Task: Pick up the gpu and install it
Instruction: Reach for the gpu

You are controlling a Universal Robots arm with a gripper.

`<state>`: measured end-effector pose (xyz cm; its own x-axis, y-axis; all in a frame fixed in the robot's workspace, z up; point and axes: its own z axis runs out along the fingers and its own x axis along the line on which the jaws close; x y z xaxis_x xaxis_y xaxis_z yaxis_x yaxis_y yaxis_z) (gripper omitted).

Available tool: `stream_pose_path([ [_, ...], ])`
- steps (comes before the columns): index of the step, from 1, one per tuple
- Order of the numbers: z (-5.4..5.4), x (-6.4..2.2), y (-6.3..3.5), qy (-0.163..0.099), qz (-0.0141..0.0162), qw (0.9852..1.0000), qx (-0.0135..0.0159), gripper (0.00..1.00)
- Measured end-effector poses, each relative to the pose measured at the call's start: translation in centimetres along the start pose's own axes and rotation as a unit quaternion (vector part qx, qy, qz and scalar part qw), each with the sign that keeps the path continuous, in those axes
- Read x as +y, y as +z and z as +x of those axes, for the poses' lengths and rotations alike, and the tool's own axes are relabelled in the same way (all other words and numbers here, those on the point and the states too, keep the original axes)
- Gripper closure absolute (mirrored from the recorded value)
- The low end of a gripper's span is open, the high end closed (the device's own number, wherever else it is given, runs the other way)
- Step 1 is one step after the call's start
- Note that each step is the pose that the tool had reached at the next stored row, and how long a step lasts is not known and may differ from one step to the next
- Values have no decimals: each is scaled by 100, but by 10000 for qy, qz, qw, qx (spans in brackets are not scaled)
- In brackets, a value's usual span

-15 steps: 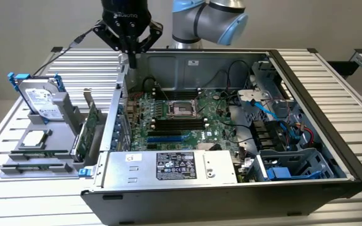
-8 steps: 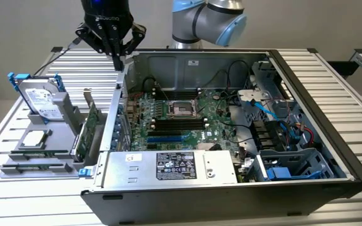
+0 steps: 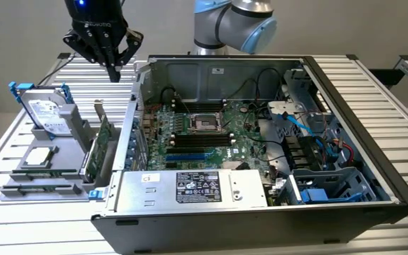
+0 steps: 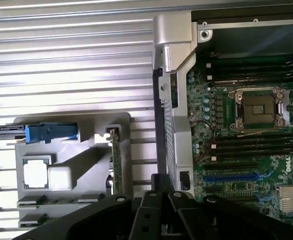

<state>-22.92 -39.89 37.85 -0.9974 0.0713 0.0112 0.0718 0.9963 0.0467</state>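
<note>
Black end effector (image 4: 162, 186) links sit closest to the wrist camera, the fingers drawn together into a single point with nothing between them. In the exterior view it hangs tip-down over the slatted metal table (image 3: 374, 95), above the far corner of the open computer case (image 3: 395, 196) on the exterior view's left, touching nothing.

Below it and nearer the exterior camera, a grey holder tray (image 3: 19, 191) lies on the table just beside the case's outer wall. The gpu (image 3: 103, 141) stands on its long edge in this tray, on the side closest to the case, its green board upright and its silver end bracket rising at the far end. It is ungripped, and the end effector is well above it.

A hard drive (image 3: 44, 114) in a blue frame leans upright at the tray's far end. A square processor chip (image 3: 37, 156) lies flat in a pocket, and thin green memory sticks (image 3: 44, 172) rest in slots at the near end.

Inside the case the motherboard (image 3: 197, 133) lies exposed, with an open processor socket (image 3: 205, 122) and black memory slots on either side of it. The power supply (image 3: 189, 188) with its label fills the case's near edge.
</note>
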Motion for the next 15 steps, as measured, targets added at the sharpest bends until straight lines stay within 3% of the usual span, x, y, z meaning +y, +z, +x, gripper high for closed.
stream_pose_path([
  [8,358,-65,43,-1,1,10000,-1,89],
  [11,471,-144,43,-1,0,10000,-6,89],
  [15,529,-283,39,-1,-12,10000,-7,89],
])
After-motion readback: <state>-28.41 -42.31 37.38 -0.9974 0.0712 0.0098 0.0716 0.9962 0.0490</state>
